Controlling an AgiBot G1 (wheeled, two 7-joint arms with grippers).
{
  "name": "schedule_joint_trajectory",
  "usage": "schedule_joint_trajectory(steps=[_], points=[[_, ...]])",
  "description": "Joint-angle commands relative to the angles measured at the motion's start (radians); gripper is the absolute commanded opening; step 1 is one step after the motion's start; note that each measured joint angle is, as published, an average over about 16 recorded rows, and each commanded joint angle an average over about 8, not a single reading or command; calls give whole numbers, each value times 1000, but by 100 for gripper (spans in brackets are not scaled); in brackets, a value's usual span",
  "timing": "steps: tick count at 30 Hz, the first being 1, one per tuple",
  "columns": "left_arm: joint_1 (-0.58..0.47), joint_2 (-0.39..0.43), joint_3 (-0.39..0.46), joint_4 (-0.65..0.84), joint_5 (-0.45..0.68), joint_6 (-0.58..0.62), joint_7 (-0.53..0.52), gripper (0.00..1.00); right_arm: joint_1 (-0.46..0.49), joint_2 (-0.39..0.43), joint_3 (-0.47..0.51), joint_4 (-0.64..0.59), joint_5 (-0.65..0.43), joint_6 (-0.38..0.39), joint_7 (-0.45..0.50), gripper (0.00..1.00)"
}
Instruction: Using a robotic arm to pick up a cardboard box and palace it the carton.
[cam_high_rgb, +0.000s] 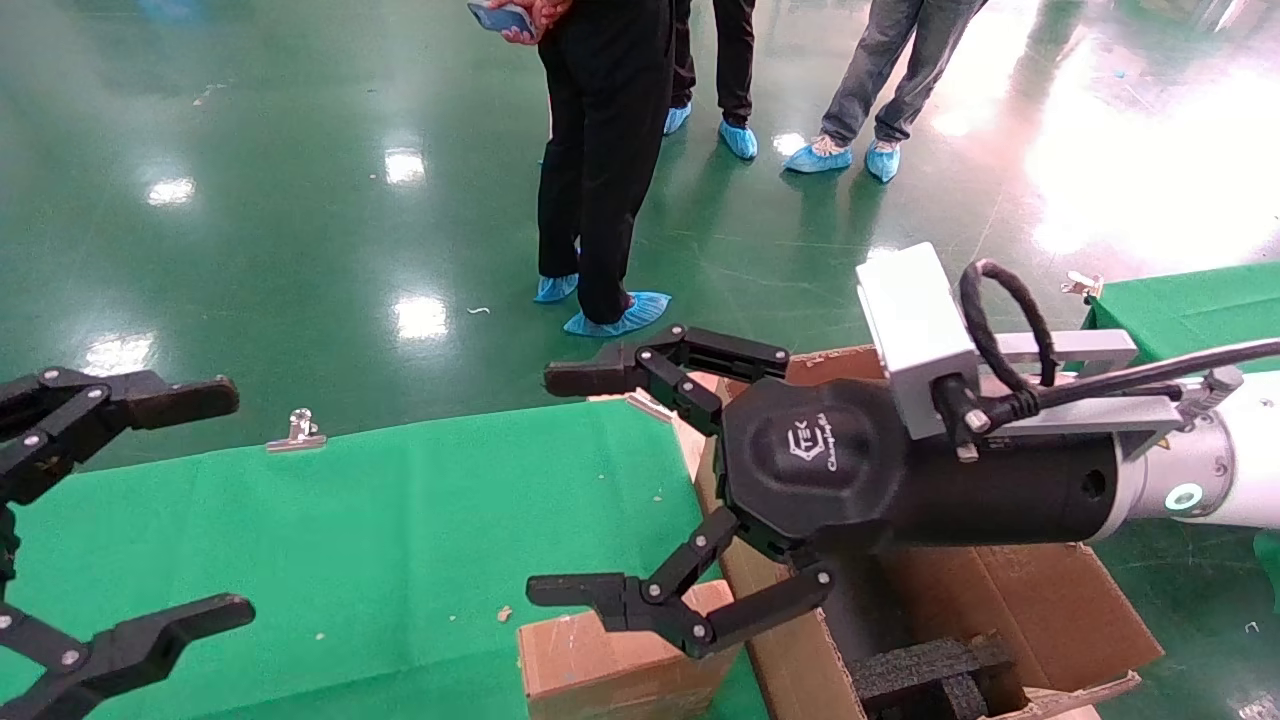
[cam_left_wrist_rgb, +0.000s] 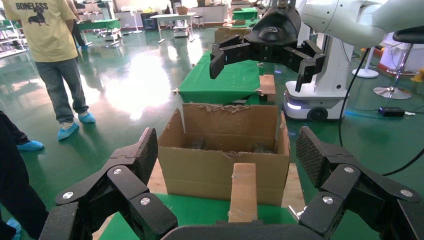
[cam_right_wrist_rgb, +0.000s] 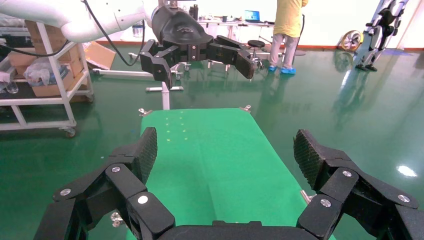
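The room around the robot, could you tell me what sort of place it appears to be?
Probably a robotics lab or test hall: a glossy green floor, bystanders in blue shoe covers, a second wheeled robot base, and tables draped in green cloth.

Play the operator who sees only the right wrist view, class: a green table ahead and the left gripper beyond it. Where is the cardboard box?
Observer: The head view shows the cardboard box on the green table, right beside the carton.
Operator: Is my gripper on it?
Observer: No. The left wrist view shows the right gripper open, high above the carton and holding nothing.
Operator: Anything in the carton?
Observer: Black foam inserts lie inside it.
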Motion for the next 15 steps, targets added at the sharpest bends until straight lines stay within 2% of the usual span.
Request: schedule_joint_trajectory(steps=[1, 6, 7, 15], points=[[0, 0, 0, 0, 0, 0, 0, 64, 0, 0, 0, 0, 0, 0, 0, 100], [0, 0, 0, 0, 0, 0, 0, 3, 0, 0, 0, 0, 0, 0, 0, 100], [0, 0, 0, 0, 0, 0, 0, 0, 0, 0, 0, 0, 0, 0, 0, 100], [0, 0, 0, 0, 0, 0, 0, 0, 0, 3, -1, -1, -8, 1, 1, 100]])
